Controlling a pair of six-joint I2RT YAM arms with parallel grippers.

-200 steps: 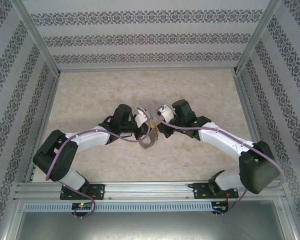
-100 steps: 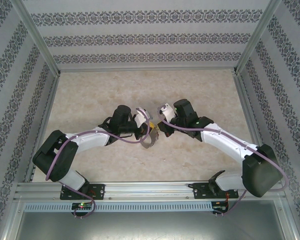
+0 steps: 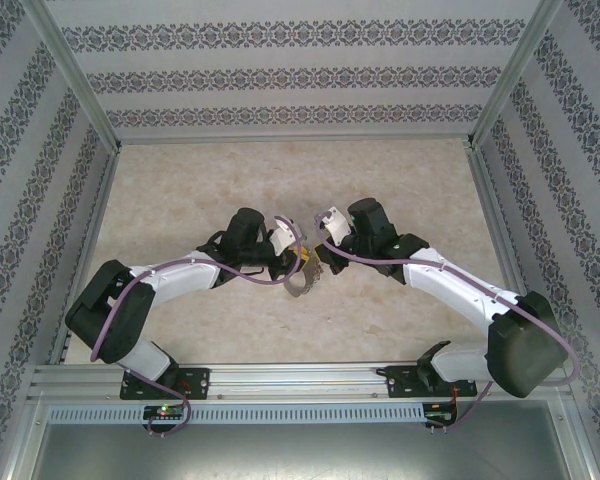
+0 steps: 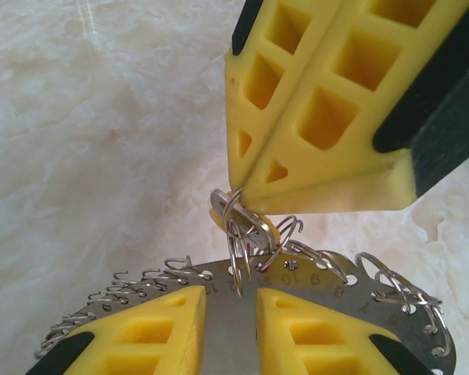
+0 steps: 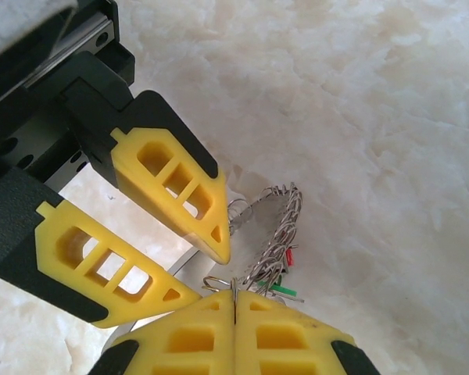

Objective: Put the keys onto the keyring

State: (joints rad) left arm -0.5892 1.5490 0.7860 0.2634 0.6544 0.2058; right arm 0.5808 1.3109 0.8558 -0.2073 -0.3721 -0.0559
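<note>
The right hand (image 4: 246,195) is pinching a wire loop (image 4: 242,233) at the keyring (image 4: 322,275) rim, the left hand (image 4: 230,303) is standing open, so hooking is looking unfinished.

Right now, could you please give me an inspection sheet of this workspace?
Surface: pale marbled table.
Job's things: keyring between the two grippers, its rim fringed with wire hooks; red tag and green tag hang at its rim.
Clutter: nothing seen.
Grippers: left gripper with jaws apart at the keyring; right gripper shut on wire loops at the keyring's rim.
Cables: purple cable runs along each arm.
Surroundings: patterned walls, aluminium frame.
</note>
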